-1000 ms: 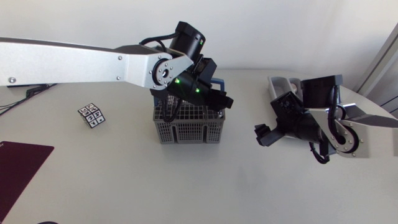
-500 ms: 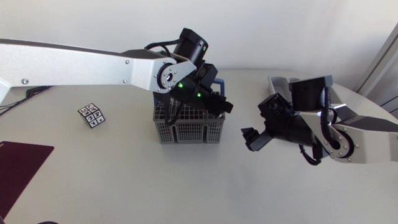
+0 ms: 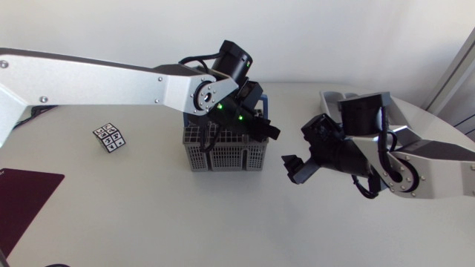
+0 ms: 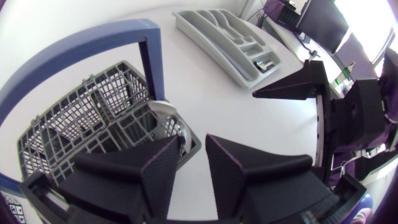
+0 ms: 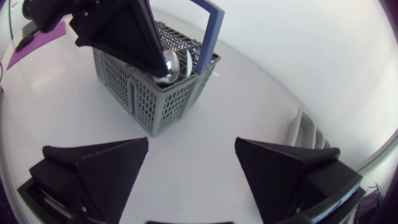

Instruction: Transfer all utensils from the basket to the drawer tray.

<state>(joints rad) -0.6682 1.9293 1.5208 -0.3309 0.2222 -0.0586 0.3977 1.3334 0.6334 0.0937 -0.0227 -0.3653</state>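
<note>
The grey basket [image 3: 223,152] with a blue handle [image 4: 149,56] holds metal spoons [image 4: 165,111] at its edge beside that handle. Only their bowls show, the rest is sunk in the grid, and how many there are is hard to tell. The left gripper [image 4: 193,142] hangs just above that edge of the basket, its fingers a narrow gap apart with nothing between them. The right gripper [image 5: 189,168] is beside the basket, spread wide and empty. The drawer tray [image 4: 227,34] lies well apart from the basket; in the head view the right arm hides most of it. A dark object [image 4: 267,62] sits in one end compartment, too small to identify.
</note>
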